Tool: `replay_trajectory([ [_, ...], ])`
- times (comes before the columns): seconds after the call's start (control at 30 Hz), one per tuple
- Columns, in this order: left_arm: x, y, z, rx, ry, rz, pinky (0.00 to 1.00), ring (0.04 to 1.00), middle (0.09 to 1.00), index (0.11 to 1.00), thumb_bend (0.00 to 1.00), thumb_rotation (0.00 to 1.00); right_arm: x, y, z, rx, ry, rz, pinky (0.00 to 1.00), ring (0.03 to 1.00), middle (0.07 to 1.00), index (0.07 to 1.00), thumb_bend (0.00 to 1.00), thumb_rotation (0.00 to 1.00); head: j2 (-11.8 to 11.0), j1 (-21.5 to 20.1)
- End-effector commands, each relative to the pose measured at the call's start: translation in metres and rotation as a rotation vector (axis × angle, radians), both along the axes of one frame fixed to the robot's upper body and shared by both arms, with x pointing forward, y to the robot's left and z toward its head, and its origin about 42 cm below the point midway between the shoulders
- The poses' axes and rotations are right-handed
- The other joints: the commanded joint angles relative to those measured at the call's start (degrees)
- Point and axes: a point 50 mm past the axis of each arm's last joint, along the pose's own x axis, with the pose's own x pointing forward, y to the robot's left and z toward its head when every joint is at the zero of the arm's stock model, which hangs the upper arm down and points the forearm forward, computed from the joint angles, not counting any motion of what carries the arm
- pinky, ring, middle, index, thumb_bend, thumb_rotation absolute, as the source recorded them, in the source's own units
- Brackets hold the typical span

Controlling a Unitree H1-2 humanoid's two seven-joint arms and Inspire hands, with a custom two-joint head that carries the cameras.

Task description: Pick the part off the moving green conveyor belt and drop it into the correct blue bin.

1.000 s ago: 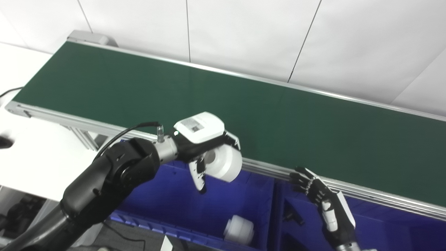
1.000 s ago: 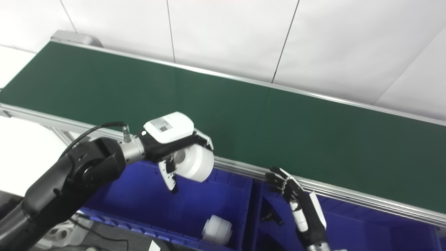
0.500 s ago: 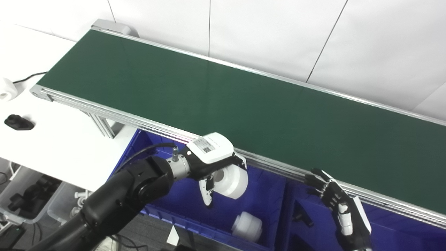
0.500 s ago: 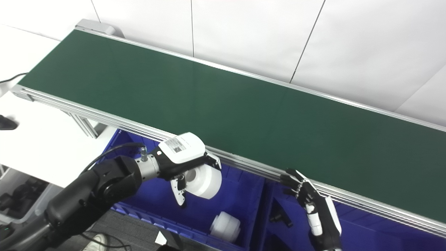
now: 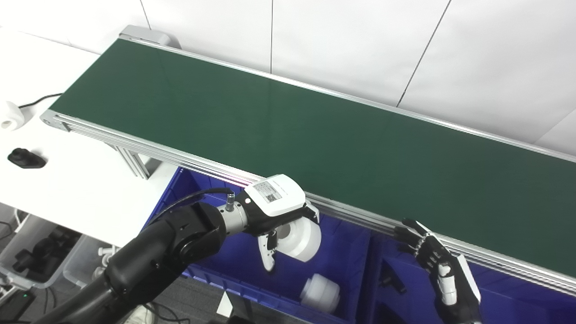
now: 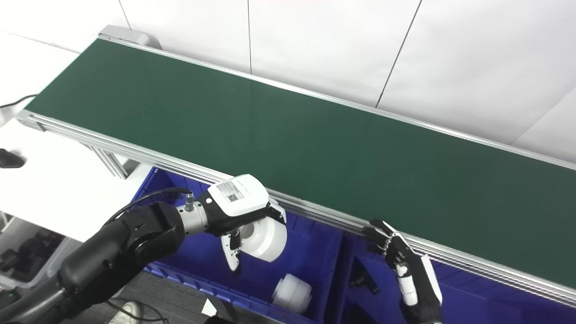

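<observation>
Currently, status by item:

Left hand [image 5: 279, 216]: clamped on the white cylindrical part [image 5: 302, 234], fingers wrapped over its top and thumb hanging down its near side; the hand is suspended above the left blue bin [image 5: 346, 252], just in front of the conveyor's near rail.

White cylindrical part: held clear of the bin floor, tilted, its recessed end face turned toward the arm; not touching the belt.

Second white part [image 5: 320, 292]: lying on the floor of the left blue bin, below and slightly right of the held part, apart from it.

Right hand [image 5: 438, 270]: holds nothing, fingers spread apart and pointing up toward the conveyor rail, positioned over the right blue bin [image 6: 477, 288].

Right blue bin: a small dark item [image 6: 360, 281] lies near its left wall; type cannot be determined.

Green conveyor belt [image 5: 315, 130]: runs diagonally from upper left to right edge; no part on its visible surface.

White table [image 5: 67, 189]: left of the bins; carries a small black object [image 5: 24, 158].
</observation>
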Motion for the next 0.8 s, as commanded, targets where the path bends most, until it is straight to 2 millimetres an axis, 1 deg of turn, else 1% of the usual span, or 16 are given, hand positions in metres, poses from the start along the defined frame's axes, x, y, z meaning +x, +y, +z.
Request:
replay_trajectory([
  [0.0, 0.005, 0.002, 0.015, -0.003, -0.060, -0.026, 0.74, 0.815, 0.848, 0.786, 1.00, 0.51, 0.004, 0.000, 0.008, 0.012, -0.038, 0.005, 0.74, 0.785, 0.790, 0.838, 0.96, 1.00, 0.02, -0.10],
  [0.17, 0.006, 0.002, 0.016, -0.003, -0.065, -0.037, 0.74, 0.814, 0.843, 0.790, 1.00, 0.51, 0.004, 0.000, 0.009, 0.010, -0.039, 0.008, 0.74, 0.786, 0.787, 0.837, 0.97, 1.00, 0.04, -0.23],
  [0.27, 0.006, 0.002, 0.018, -0.003, -0.068, -0.042, 0.79, 0.826, 0.847, 0.797, 1.00, 0.52, 0.004, 0.000, 0.009, 0.005, -0.042, 0.009, 0.75, 0.789, 0.788, 0.837, 0.97, 1.00, 0.06, -0.27],
  [0.4, 0.006, 0.001, 0.019, -0.004, -0.068, -0.043, 0.82, 0.840, 0.860, 0.825, 1.00, 0.53, 0.004, 0.000, 0.009, 0.003, -0.045, 0.010, 0.74, 0.781, 0.784, 0.833, 0.97, 1.00, 0.03, -0.46],
  [0.6, 0.005, 0.000, 0.022, -0.015, -0.076, -0.041, 0.82, 0.846, 0.867, 0.858, 1.00, 0.53, 0.003, 0.001, 0.009, 0.004, -0.042, 0.011, 0.74, 0.783, 0.782, 0.835, 0.97, 1.00, 0.12, -0.62],
  [0.7, 0.004, -0.002, 0.025, -0.054, -0.089, -0.040, 0.81, 0.833, 0.856, 0.856, 1.00, 0.52, 0.003, 0.001, 0.010, 0.005, -0.044, 0.016, 0.74, 0.787, 0.785, 0.835, 0.97, 1.00, 0.20, -0.91],
  [0.77, 0.001, -0.005, 0.028, -0.111, -0.096, -0.036, 0.80, 0.823, 0.850, 0.850, 1.00, 0.53, 0.003, 0.002, 0.010, 0.005, -0.043, 0.018, 0.74, 0.787, 0.787, 0.837, 0.97, 1.00, 0.25, -1.56],
])
